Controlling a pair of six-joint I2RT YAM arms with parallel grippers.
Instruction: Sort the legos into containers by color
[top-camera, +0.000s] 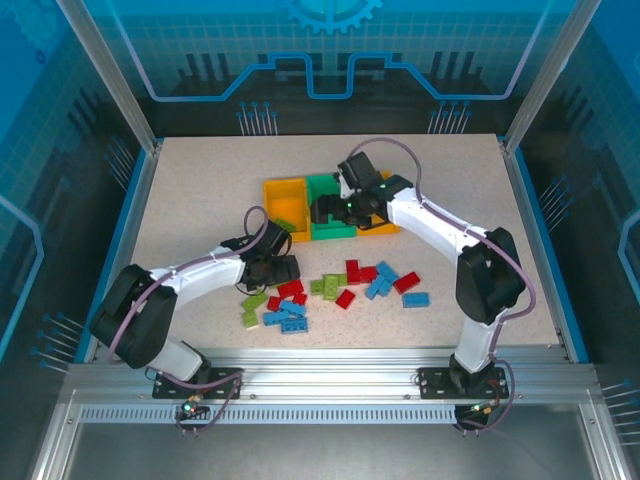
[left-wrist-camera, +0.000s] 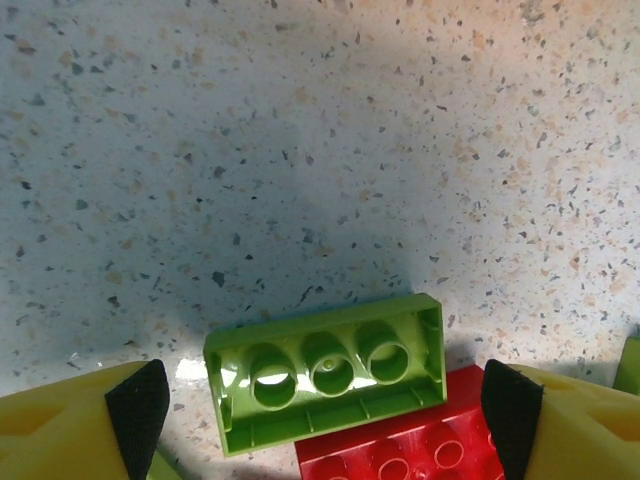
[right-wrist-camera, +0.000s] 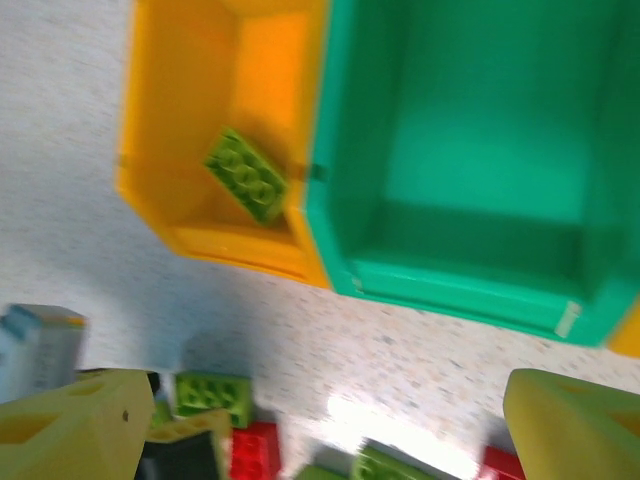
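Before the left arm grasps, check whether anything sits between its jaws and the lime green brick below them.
Nothing visible does. The lime green brick lies hollow side up between the open jaws. A red brick touches its near edge and might get caught too.

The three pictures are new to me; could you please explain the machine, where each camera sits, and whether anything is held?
Two robot arms are bolted to a table. The top view looks down from behind them; the other two cameras ride on the wrists. Loose legos in lime, red and blue lie before three bins in a row. The left gripper is open astride an upturned lime brick beside a red brick, not gripping it. The right gripper hangs open and empty near the green bin; the orange bin holds one lime lego.
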